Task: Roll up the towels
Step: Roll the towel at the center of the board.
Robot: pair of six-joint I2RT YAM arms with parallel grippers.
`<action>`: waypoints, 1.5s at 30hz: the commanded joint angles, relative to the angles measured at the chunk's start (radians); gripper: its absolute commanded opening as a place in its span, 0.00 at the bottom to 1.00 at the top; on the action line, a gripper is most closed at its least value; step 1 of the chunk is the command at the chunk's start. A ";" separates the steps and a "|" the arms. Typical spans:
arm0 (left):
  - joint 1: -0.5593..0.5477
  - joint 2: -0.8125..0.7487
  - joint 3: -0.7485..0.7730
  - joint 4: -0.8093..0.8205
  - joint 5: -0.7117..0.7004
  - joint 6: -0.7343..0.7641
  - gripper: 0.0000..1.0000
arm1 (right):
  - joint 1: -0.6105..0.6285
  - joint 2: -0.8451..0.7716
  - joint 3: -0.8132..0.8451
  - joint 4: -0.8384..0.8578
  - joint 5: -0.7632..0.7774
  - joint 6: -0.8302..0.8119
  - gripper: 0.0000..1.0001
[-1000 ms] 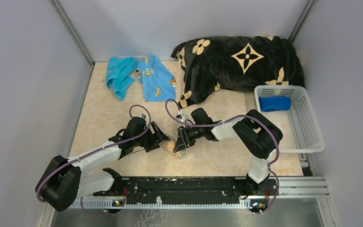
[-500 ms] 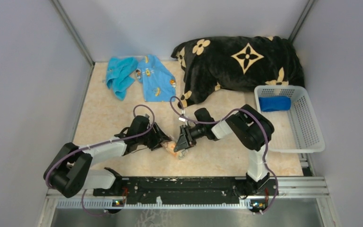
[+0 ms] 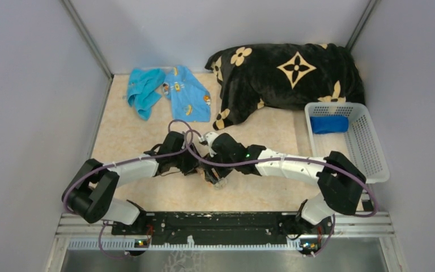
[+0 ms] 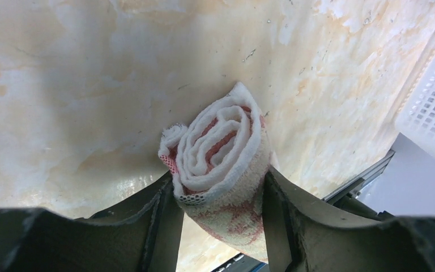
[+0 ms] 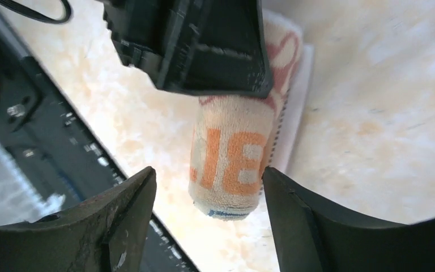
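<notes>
Orange-striped towel roll (image 4: 221, 153) at table's (image 3: 124, 141) near edge
I'm pinching it in left gripper (image 4: 218, 198), right gripper (image 5: 208, 177) gaping astride; slipping risks unrolling.

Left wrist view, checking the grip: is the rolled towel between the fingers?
Yes, the rolled towel touches both fingers of the left gripper.

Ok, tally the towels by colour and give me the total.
Dark blue towel, in the basket: 1
Turquoise towel: 1
Light blue printed towel: 1
Orange-lettered towel, rolled: 1
Total: 4
</notes>
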 commanded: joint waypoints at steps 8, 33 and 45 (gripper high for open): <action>-0.005 0.067 0.030 -0.201 -0.111 0.096 0.57 | 0.283 0.137 0.218 -0.183 0.691 -0.199 0.71; -0.032 0.115 0.041 -0.186 -0.123 0.090 0.60 | 0.253 0.454 0.268 -0.237 0.550 -0.119 0.68; -0.032 0.100 0.038 -0.177 -0.140 0.072 0.60 | 0.149 0.287 0.163 -0.157 0.350 0.016 0.72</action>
